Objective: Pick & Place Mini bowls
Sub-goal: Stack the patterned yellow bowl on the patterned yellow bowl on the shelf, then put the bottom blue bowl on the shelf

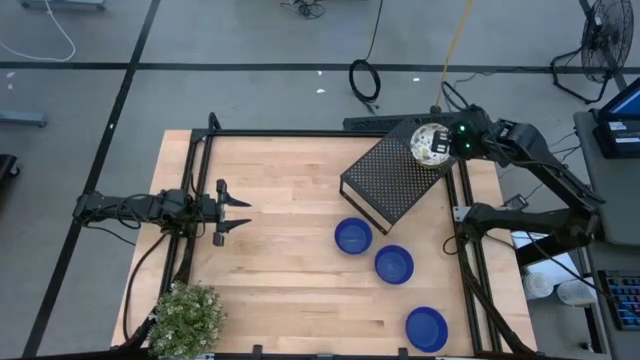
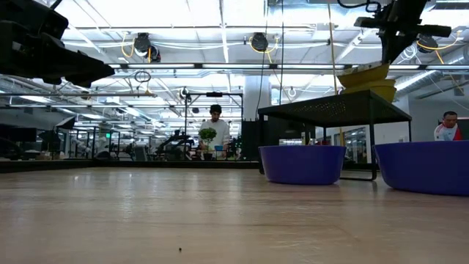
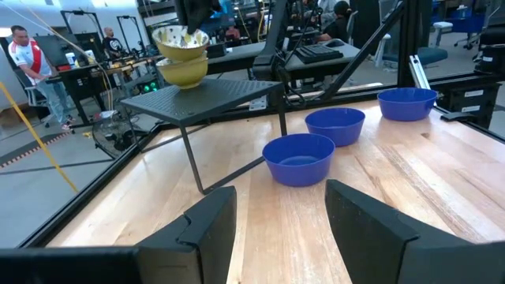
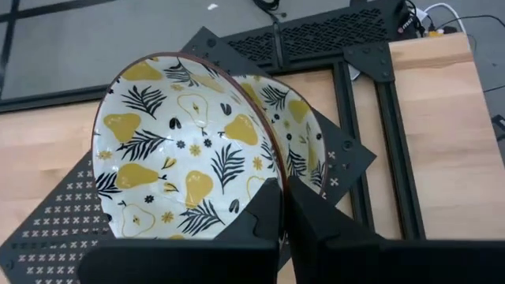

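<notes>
- High view: our right gripper (image 1: 440,146) is over the far right corner of the black perforated box (image 1: 392,180), on a patterned bowl (image 1: 430,143). Three blue bowls (image 1: 353,236) sit on the table (image 1: 270,210) in a diagonal line just in front of the box. Our left gripper (image 1: 232,212) waits well apart on the left, jaws apart and holding nothing.
- Low view: the patterned bowl (image 2: 368,77) sits on the box top, seemingly nested with another beneath. We judge the step to be handling the top bowl on that stack, so we should move straight up or down, never sideways.
- Left wrist view: two nested bowls (image 3: 183,54) stand on the box's far corner, near its edge; a nudge could tip them off.
- Right wrist view: our fingers (image 4: 264,213) are clamped on the rim of the upper patterned bowl (image 4: 173,150), which tilts against the second one (image 4: 292,150). We should level it and keep the rim pinch firm.
</notes>
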`<move>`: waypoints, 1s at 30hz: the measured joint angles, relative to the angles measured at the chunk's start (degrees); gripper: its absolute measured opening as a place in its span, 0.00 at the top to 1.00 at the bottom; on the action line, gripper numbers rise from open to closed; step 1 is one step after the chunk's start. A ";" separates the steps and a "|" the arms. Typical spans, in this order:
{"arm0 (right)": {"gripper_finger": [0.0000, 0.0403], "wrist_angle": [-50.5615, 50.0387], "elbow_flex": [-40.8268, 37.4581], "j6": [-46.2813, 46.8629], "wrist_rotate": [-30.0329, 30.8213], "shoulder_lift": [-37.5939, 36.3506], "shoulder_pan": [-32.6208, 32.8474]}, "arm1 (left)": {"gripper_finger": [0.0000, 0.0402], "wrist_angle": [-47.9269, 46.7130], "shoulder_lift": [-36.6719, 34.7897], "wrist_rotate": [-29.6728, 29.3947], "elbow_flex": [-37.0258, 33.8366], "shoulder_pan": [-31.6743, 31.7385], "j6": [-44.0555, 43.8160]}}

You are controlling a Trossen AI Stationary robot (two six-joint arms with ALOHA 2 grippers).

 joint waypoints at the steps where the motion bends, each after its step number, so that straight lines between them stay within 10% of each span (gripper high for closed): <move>1: 1.00 0.30 -0.28 -0.23 0.12 0.10 0.00 | 0.51 0.02 0.02 0.00 0.00 0.02 0.00; 30: 0.76 13.03 -3.73 -9.93 1.49 -3.36 -0.66 | 0.51 0.00 0.02 0.00 -0.01 -0.01 0.00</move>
